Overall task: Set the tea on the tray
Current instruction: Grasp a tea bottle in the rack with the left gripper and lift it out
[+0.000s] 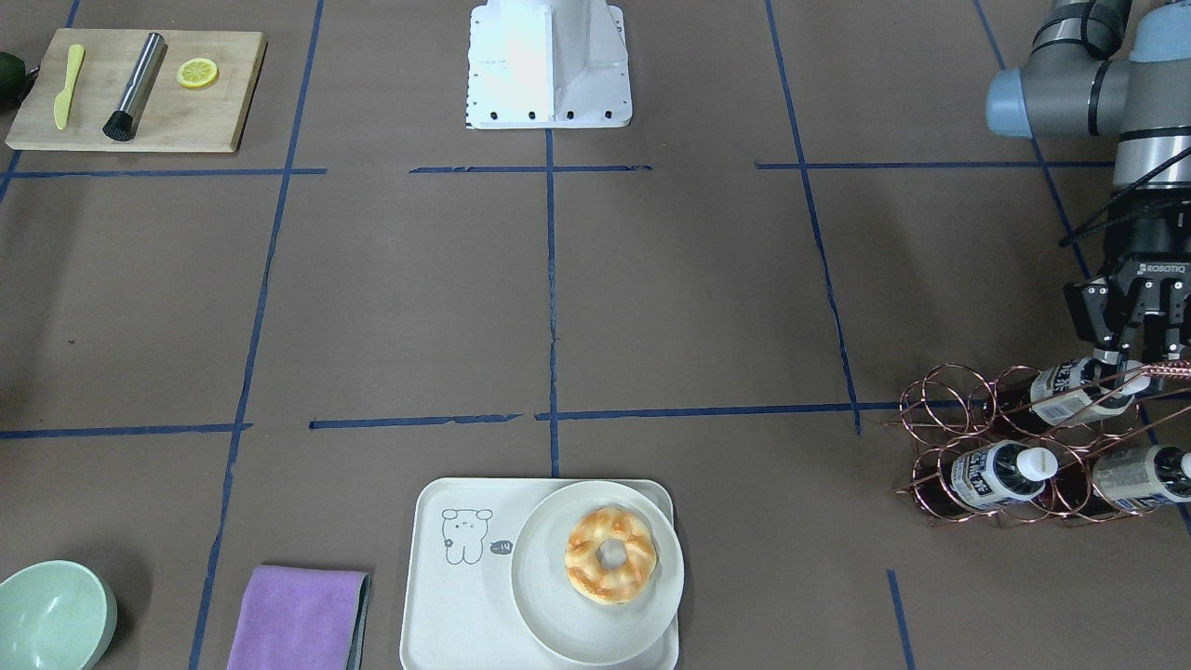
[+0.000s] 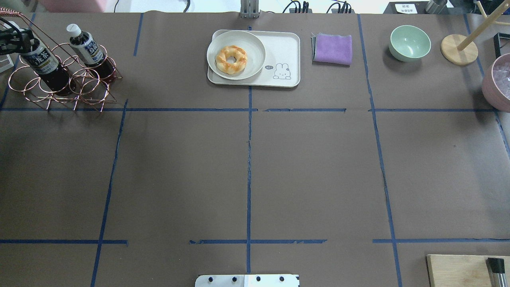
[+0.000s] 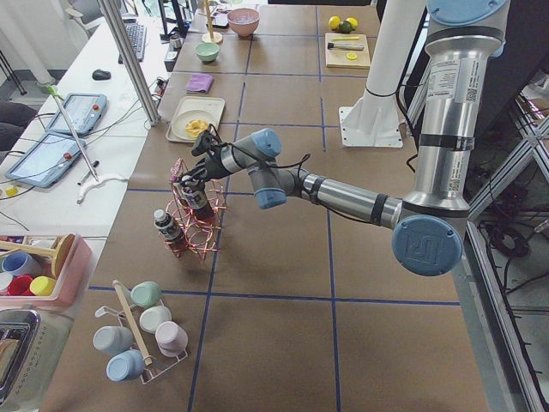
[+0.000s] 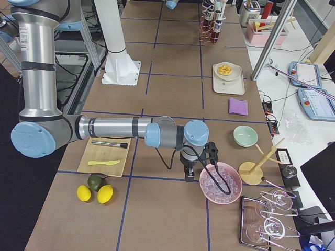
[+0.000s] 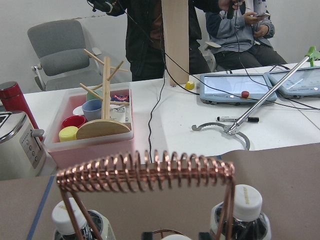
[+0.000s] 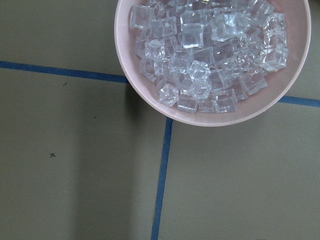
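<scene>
Three tea bottles lie in a copper wire rack point(image 1: 940, 437): a top one point(image 1: 1070, 389) and two lower ones point(image 1: 996, 468) point(image 1: 1140, 476). My left gripper point(image 1: 1137, 358) hangs over the rack, closed, its fingers either side of the top bottle's white cap; the left wrist view point(image 5: 176, 235) shows the cap between the fingertips. The cream tray point(image 1: 447, 605) with the bear drawing sits at the table's far middle edge point(image 2: 285, 52). My right gripper point(image 4: 189, 175) hovers beside a pink ice bowl; it is open.
A round plate point(image 1: 558, 614) with a doughnut point(image 1: 610, 555) covers half the tray. A purple cloth point(image 1: 298, 619), a green bowl point(image 1: 51, 619), a wooden board point(image 1: 135, 88), the pink ice bowl point(image 6: 210, 60) and a mug tree base point(image 2: 458, 50) stand around.
</scene>
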You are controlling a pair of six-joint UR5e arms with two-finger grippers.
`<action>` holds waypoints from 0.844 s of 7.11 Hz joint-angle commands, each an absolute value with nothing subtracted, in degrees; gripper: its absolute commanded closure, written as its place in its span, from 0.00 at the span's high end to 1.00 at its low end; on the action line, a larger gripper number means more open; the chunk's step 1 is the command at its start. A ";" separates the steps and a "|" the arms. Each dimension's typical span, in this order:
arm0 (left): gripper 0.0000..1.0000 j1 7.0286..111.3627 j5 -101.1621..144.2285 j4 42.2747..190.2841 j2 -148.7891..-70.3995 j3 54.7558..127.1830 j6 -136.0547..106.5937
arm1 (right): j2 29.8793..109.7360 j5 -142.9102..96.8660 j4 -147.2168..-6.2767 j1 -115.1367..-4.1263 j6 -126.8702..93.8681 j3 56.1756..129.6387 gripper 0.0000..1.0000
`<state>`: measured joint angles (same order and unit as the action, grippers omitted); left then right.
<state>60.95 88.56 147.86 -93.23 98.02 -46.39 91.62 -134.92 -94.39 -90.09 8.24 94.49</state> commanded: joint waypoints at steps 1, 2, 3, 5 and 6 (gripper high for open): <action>0.00 64.06 93.14 148.88 -93.16 98.26 -46.32 | 91.58 -134.91 -94.39 -90.09 8.09 94.48 1.00; 0.00 65.99 96.47 148.97 -92.55 98.61 -46.32 | 91.58 -134.91 -94.39 -90.09 8.09 94.40 1.00; 0.00 68.79 102.07 149.24 -90.81 99.83 -46.14 | 91.58 -134.91 -94.39 -90.09 8.09 94.48 1.00; 0.00 75.12 113.85 149.41 -89.40 100.72 -46.14 | 91.58 -134.91 -94.39 -90.09 8.17 94.39 1.00; 0.00 76.19 115.73 149.41 -89.21 101.42 -46.32 | 91.58 -134.91 -94.39 -90.09 8.17 94.39 1.00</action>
<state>74.05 111.78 149.35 -89.77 100.68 -46.19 91.58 -134.91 -94.39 -90.09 8.17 94.40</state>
